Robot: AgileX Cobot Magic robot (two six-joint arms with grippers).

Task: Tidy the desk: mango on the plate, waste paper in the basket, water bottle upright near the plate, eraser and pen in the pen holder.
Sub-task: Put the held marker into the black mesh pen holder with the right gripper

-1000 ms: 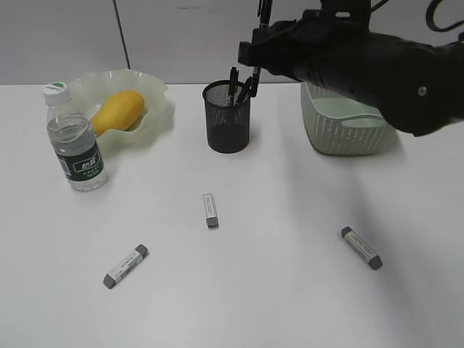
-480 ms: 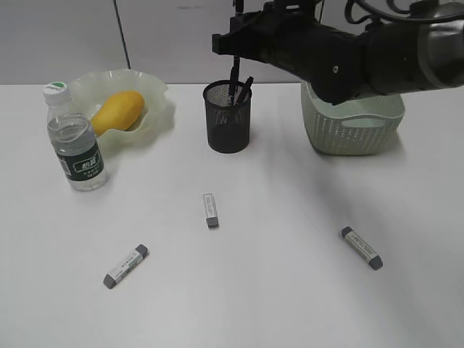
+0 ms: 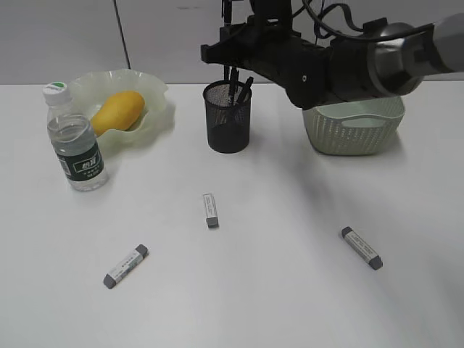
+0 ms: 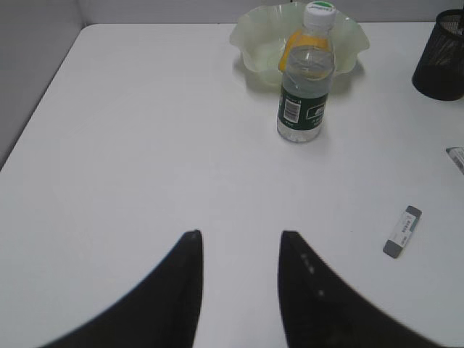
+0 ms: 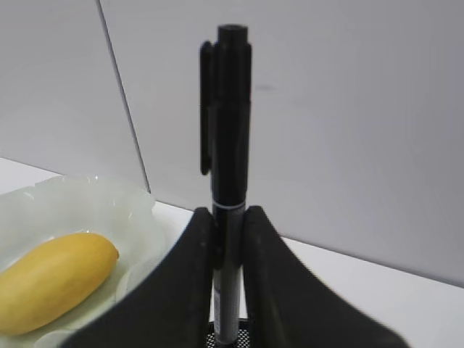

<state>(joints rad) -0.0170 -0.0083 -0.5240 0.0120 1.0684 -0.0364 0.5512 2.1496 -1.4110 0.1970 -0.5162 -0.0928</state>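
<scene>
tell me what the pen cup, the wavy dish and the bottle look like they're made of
Pen cup: black metal mesh by the look; the fine grid lets light through.
Wavy dish: pale green translucent plastic, possibly glass; its ruffled rim glows softly.
Bottle: clear thin plastic with a white cap and a dark green printed label; the dish shows through it.

Mango (image 3: 116, 110) on plate (image 3: 156, 90) — bottle (image 3: 75, 138) upright beside; black pen (image 5: 229, 174) vertical over mesh holder (image 3: 228, 117).
</scene>
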